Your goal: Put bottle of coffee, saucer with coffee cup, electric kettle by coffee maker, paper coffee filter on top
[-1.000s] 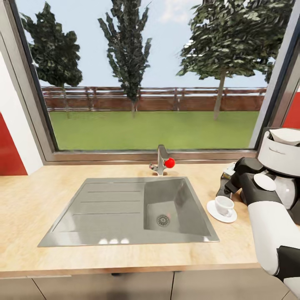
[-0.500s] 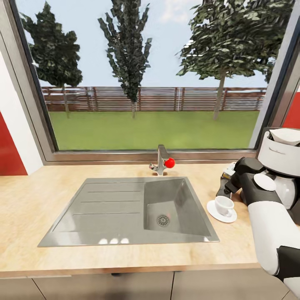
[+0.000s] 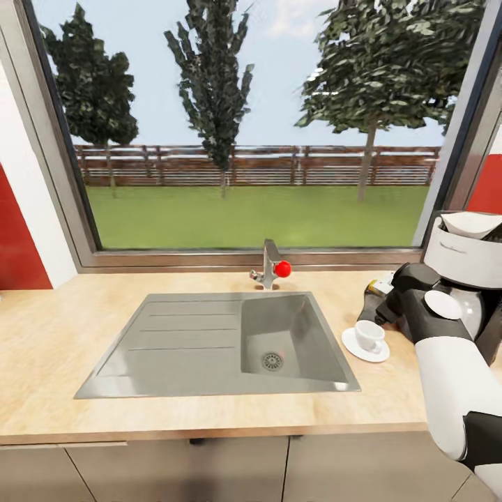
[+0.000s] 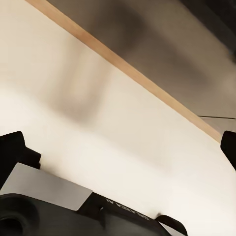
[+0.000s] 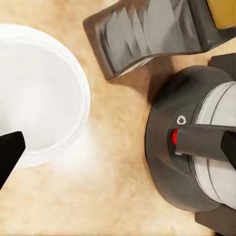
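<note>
- Sink [image 3: 174, 335] recessed in the wooden counter [image 3: 42, 348], drain board on its left half; faucet [image 3: 269, 265] with a red knob stands behind the basin, under the window.
- Coffee cup [image 3: 369, 335] sits upright on the saucer [image 3: 351, 346], just right of the sink.
- Right end effector [image 3: 371, 310] hovers above the counter just behind the cup, released: both fingertips spread wide in the right wrist view, nothing between them.
- Bottle of coffee [image 5: 196, 147] stands on the counter beside the saucer.
- Coffee maker [image 3: 466, 261] at far right, paper filter [image 3: 473, 224] resting on top.
- Left end effector: state cannot be determined.
</note>
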You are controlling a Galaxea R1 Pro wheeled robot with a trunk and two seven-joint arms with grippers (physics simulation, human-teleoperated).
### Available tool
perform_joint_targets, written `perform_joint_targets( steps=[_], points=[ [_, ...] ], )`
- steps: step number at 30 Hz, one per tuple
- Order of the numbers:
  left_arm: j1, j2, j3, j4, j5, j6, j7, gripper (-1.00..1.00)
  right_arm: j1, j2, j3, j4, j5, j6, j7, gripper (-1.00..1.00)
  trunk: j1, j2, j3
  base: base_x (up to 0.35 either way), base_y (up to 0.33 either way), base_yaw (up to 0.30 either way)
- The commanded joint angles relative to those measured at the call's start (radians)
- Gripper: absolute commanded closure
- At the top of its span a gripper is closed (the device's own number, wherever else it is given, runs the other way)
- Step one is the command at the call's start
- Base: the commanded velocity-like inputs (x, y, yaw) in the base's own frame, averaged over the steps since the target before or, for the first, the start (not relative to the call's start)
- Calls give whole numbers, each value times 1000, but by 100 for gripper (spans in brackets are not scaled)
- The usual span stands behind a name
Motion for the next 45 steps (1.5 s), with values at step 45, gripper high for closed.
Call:
perform_joint_targets(
  steps=[45],
  points=[
    [-1,0,6,2,-4,-2,-5,-100,-1,-6,-2,-68,2,4,62,-100,0,-1,-1,-207,0,0]
  ],
)
